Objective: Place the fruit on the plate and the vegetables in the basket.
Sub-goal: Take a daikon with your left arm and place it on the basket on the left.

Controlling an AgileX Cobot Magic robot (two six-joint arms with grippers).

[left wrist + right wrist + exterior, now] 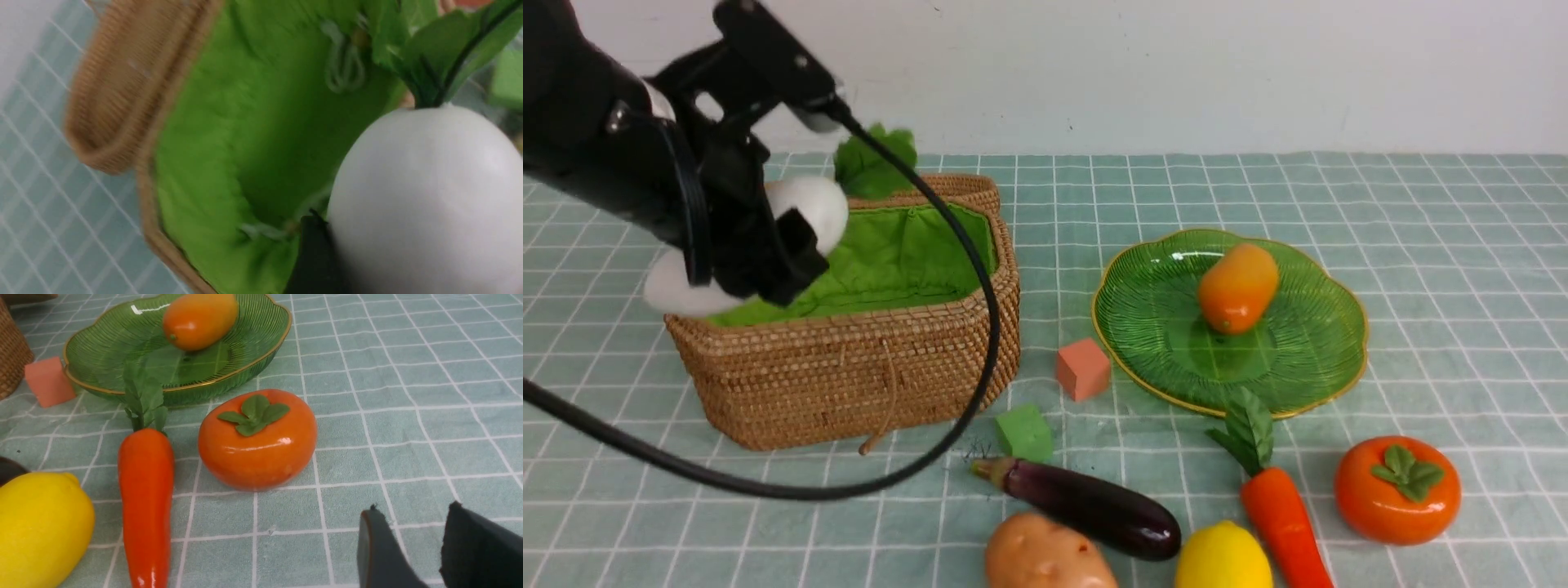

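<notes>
My left gripper (756, 257) is shut on the white radish (809, 204), holding it tilted over the wicker basket (849, 376), green leaves (874, 163) toward the back. The left wrist view shows the radish (425, 196) above the green lining (245, 143). The mango (1238, 287) lies on the green plate (1307, 359). On the cloth in front lie the persimmon (1396, 490), lemon (1223, 559), carrot (1282, 514), eggplant (1094, 506) and potato (1045, 555). My right gripper (413, 506) shows only in its wrist view, open and empty, near the persimmon (257, 441).
A salmon-pink cube (1083, 369) sits between basket and plate, and a green cube (1024, 433) lies by the eggplant's stem. The left arm's black cable (980, 327) loops down across the basket's front. A white wall stands behind the checked tablecloth.
</notes>
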